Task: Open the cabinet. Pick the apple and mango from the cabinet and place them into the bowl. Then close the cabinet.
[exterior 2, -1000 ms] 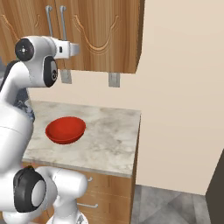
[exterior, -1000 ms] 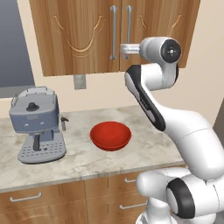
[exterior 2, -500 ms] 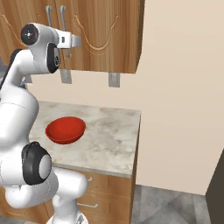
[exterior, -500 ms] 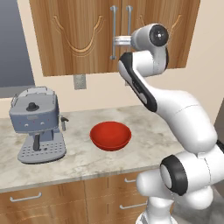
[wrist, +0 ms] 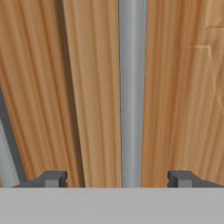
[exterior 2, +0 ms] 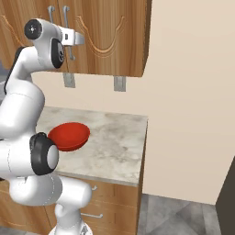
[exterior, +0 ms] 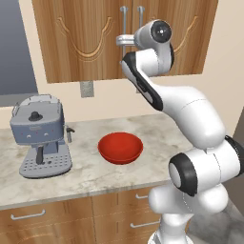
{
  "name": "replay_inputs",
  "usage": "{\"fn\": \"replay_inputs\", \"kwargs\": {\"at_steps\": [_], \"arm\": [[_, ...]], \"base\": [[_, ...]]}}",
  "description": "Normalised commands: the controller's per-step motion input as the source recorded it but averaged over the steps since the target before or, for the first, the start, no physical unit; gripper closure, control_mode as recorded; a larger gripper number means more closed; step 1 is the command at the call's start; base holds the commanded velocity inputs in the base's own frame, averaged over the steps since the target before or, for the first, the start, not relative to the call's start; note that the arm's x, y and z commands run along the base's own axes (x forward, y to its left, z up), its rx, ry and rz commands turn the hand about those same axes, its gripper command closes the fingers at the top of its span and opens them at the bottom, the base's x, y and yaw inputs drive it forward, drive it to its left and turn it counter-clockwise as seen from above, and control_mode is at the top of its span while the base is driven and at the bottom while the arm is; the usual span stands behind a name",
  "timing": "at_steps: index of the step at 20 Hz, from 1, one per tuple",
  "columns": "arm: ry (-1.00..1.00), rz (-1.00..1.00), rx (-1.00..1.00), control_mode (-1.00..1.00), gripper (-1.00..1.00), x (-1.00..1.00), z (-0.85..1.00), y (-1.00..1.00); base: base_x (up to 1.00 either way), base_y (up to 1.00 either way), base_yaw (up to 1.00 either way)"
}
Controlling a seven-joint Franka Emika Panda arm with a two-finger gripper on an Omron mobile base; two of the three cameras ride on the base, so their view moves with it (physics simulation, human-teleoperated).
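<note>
The cabinet [exterior: 95,38] is seen across the top of the left base view, doors closed. In the hand view, a silver bar handle [wrist: 132,92] runs vertically at centre, between the widely spread fingertips [wrist: 51,179] of the gripper [wrist: 118,179], untouched. The bowl [exterior: 120,147] is seen at lower centre on the counter [exterior: 86,178].

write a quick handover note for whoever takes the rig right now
Gripper: open, up at the cabinet doors, fingertips either side of a bar handle, not yet closed on it.
Cabinet: both doors shut; apple and mango cannot be seen.
Bowl: red, empty, on the counter right of the coffee machine.
Done: the arm has reached the handle.
Left: grip the handle, pull the door open, move apple and mango into the bowl, close the cabinet.
</note>
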Motion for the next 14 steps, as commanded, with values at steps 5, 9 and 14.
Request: {"fn": "replay_inputs", "kwargs": {"at_steps": [5,9,14], "arm": [[0.0,0.0,0.0,-1.0,-1.0,0.49,-0.05,0.0],[0.0,0.0,0.0,-1.0,1.0,0.23,-0.07,0.0],[0.0,0.0,0.0,-1.0,1.0,0.0,0.0,0.0]], "base": [[0.0,0.0,0.0],[0.0,0.0,0.0],[0.0,0.0,0.0]]}}
